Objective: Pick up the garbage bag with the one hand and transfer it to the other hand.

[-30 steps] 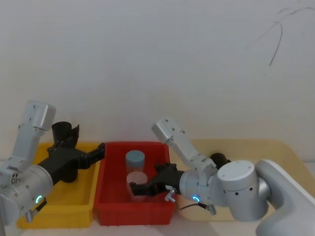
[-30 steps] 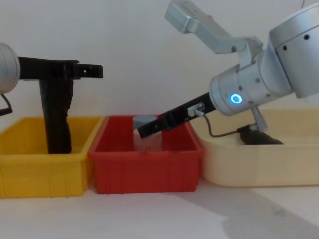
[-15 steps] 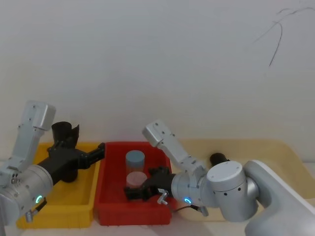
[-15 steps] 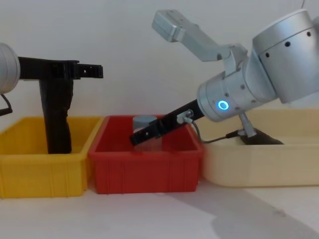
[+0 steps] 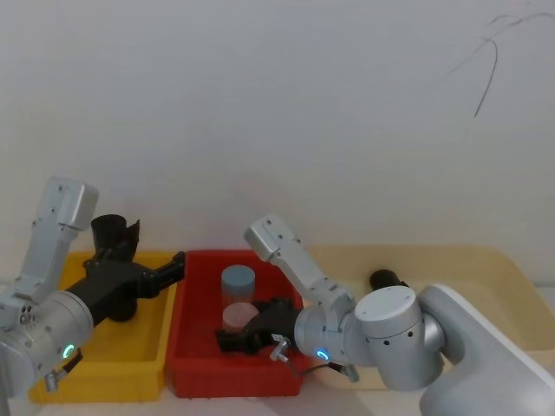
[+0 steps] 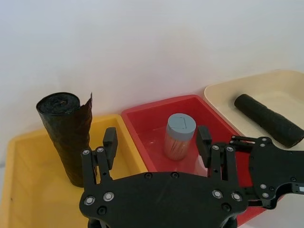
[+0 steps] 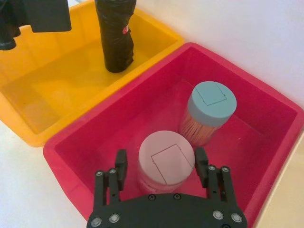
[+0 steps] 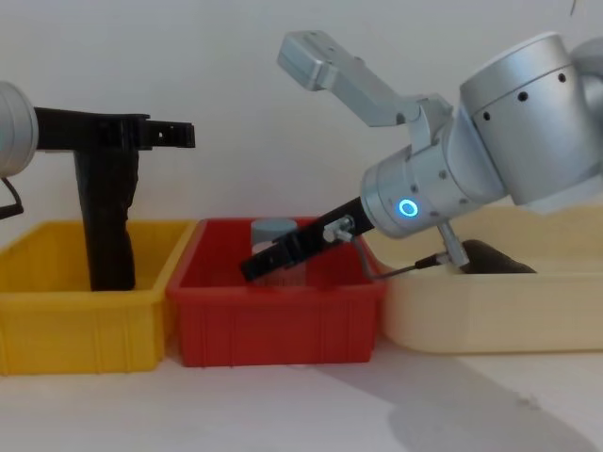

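The garbage bag [image 7: 115, 35] stands upright in the yellow bin [image 5: 139, 351], at about 9 o'clock from the red bin [image 5: 191, 364]. The left gripper [image 8: 174, 135] hangs beside its top, jaws spread and empty. The right gripper [image 7: 161, 178] reaches into the red bin, jaws open either side of a pink-lidded jar [image 7: 166, 161], with a blue-lidded jar [image 7: 211, 107] behind. A second black roll [image 6: 268, 119] lies in the cream tray [image 8: 490, 311].
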